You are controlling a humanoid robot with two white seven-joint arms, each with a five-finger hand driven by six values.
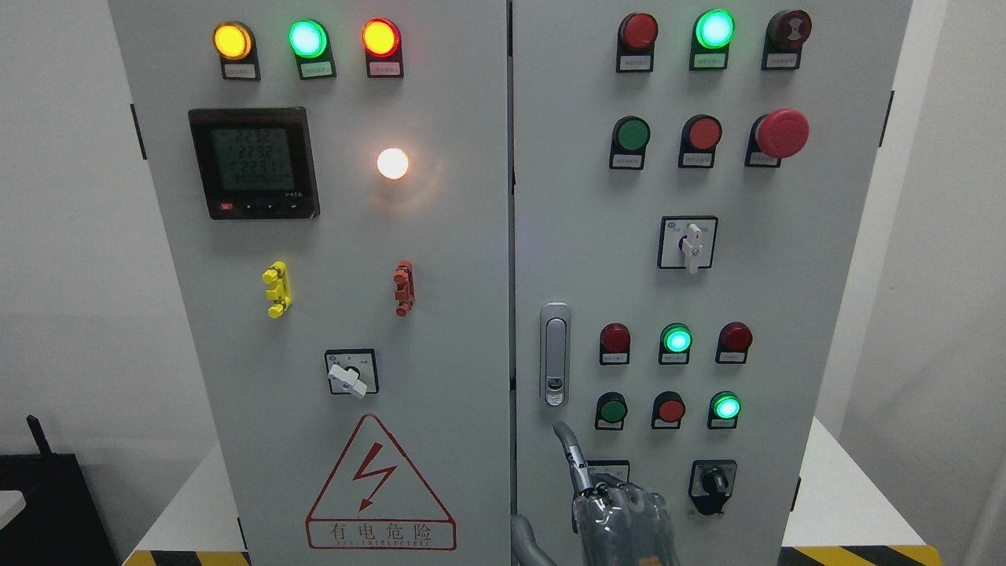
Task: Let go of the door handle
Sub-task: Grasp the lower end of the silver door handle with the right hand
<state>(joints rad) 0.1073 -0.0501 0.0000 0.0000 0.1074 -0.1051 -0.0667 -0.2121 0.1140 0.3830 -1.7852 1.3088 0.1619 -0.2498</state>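
1. White walls back a grey electrical cabinet [440,259] with two doors, standing on a white worktop [825,487] edged with yellow-and-black hazard tape [857,555].
2. On the left door sit three lit lamps in yellow, green and red along the top, a digital meter [253,163], a glowing white lamp [392,163], a yellow clip [277,289], a red clip [403,288], a rotary switch [350,373] and a red-outlined shock warning triangle [380,487].
3. On the right door are rows of red and green buttons and lamps, a red mushroom stop button [781,133] and two more selector switches.
4. The door handle [555,354], a silver vertical latch, lies flush near the right door's left edge, with nothing in front of it.
5. One hand [621,515] shows at the bottom edge, just right of the middle, below the handle and apart from it.
6. Its index finger [570,452] points up toward the handle without reaching it; the other fingers are curled in, holding nothing.
7. Its arm is the right one.
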